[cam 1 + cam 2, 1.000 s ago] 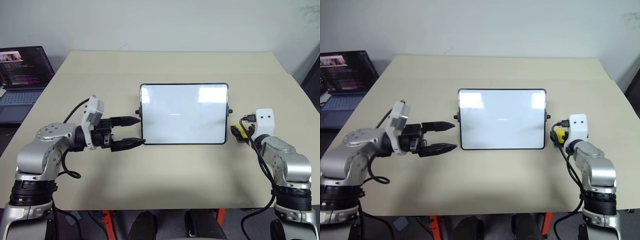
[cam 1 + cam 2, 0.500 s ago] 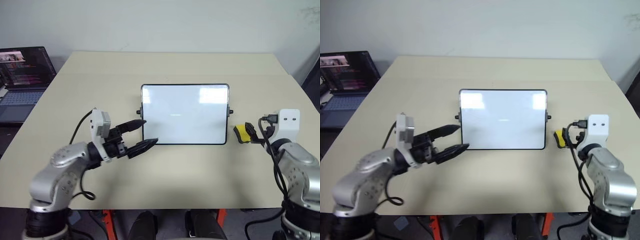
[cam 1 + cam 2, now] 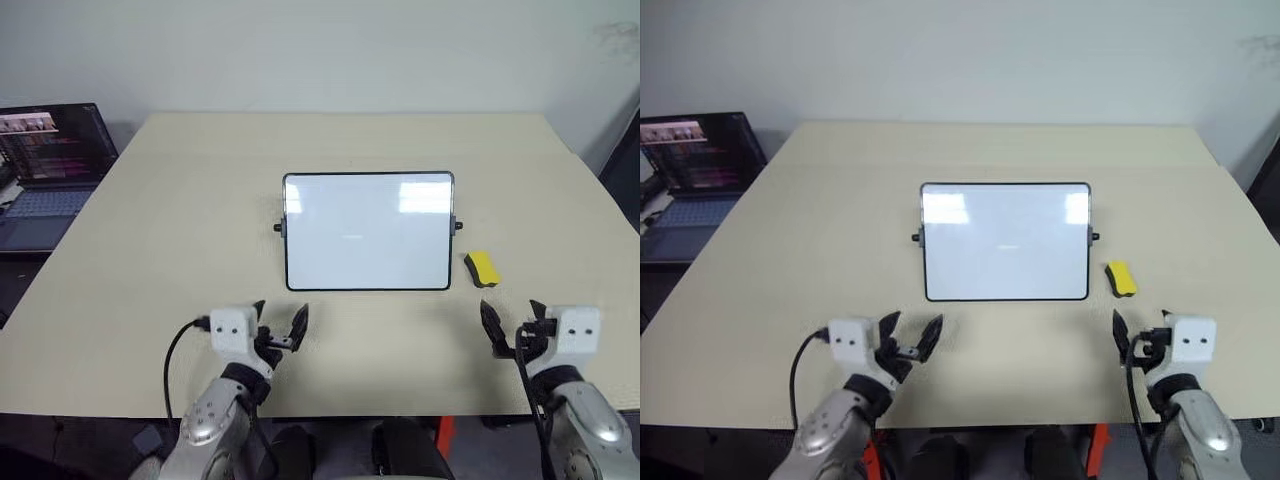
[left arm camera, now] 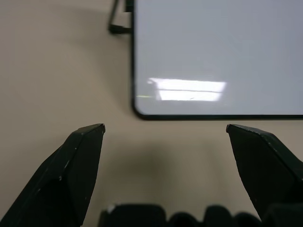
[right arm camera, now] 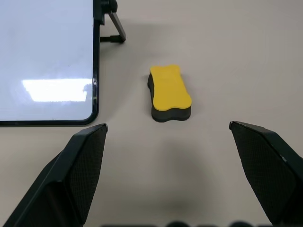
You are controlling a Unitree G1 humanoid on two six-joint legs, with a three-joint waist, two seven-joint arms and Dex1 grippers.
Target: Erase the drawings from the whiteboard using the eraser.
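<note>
Beige table [image 3: 150, 250] bears whiteboard [image 3: 368, 232], with eraser [image 3: 482, 268] beside.

Both arms are silver-grey metal. Each wrist carries a white boxy camera housing with a black cable looping back; the left gripper [image 3: 279, 329] and right gripper [image 3: 508, 329] have tapered black fingers.

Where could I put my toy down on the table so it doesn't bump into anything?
The table is bare along its far edge behind the whiteboard, and wide open to the board's left. It is tighter on the right, where the eraser lies beside the board, and along the near edge by the left gripper and right gripper.
</note>
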